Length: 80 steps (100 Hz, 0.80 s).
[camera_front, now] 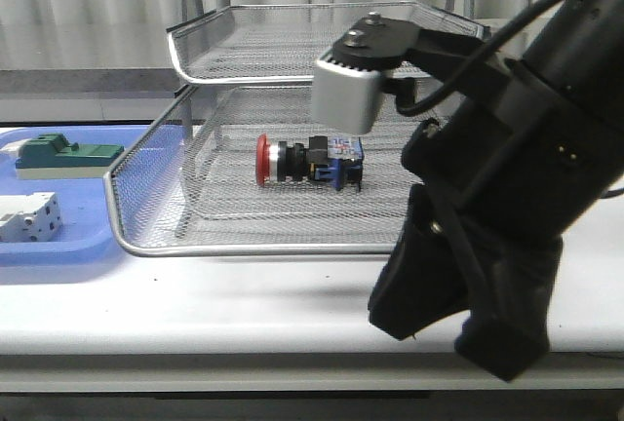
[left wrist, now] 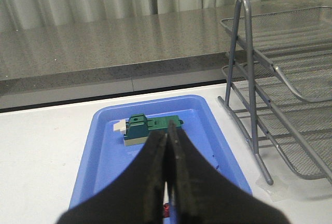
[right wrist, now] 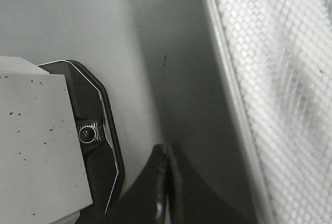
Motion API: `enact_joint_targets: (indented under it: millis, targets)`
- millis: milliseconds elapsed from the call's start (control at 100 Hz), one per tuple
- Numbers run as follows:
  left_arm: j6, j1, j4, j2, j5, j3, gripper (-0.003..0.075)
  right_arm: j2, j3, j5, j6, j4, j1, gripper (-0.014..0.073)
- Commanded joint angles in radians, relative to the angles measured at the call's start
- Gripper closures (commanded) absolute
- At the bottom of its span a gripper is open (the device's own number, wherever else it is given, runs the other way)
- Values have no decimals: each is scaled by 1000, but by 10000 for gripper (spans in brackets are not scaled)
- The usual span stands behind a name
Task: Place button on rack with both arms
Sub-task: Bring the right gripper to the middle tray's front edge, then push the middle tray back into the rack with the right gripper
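The button (camera_front: 307,161), with its red head, black body and blue rear block, lies on its side in the pulled-out lower tray of the wire-mesh rack (camera_front: 146,244). No gripper touches it. My right arm (camera_front: 507,187) fills the right of the front view, in front of the tray. My right gripper (right wrist: 167,154) is shut and empty over the bare table, beside the tray's rim (right wrist: 233,94). My left gripper (left wrist: 167,140) is shut and is held up in front of the blue bin (left wrist: 104,151), left of the rack's frame (left wrist: 249,79).
The blue bin (camera_front: 58,246) at the left holds a green-and-beige block (camera_front: 63,155), which also shows in the left wrist view (left wrist: 148,126), and a white terminal block (camera_front: 27,216). A grey-and-black camera housing with a lens (right wrist: 85,133) shows in the right wrist view.
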Motion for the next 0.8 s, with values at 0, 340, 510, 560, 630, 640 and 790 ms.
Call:
enact_joint_targets:
  millis: [0, 340, 510, 560, 630, 640, 790]
  targets:
    - [-12, 4, -13, 4, -62, -30, 740, -8, -60, -36, -12, -6, 1, 663]
    - [-12, 4, -13, 4, -62, -30, 740, 116, -218, -35, -12, -82, -7, 663]
    - [-12, 4, -13, 4, -62, -30, 740, 170, -281, -34, -12, -99, -55, 663]
    - [-12, 4, -13, 4, -62, -30, 740, 180, -299, -34, -12, -109, -76, 663]
    - [-12, 4, -13, 4, -62, -30, 740, 186, -321, -35, -12, -116, -108, 663]
    - [-12, 4, -13, 4, -62, -30, 740, 186, -326, -35, -12, -116, -115, 663]
    - [-12, 4, -13, 4, -62, -30, 740, 195, -365, -36, -12, -116, -183, 663]
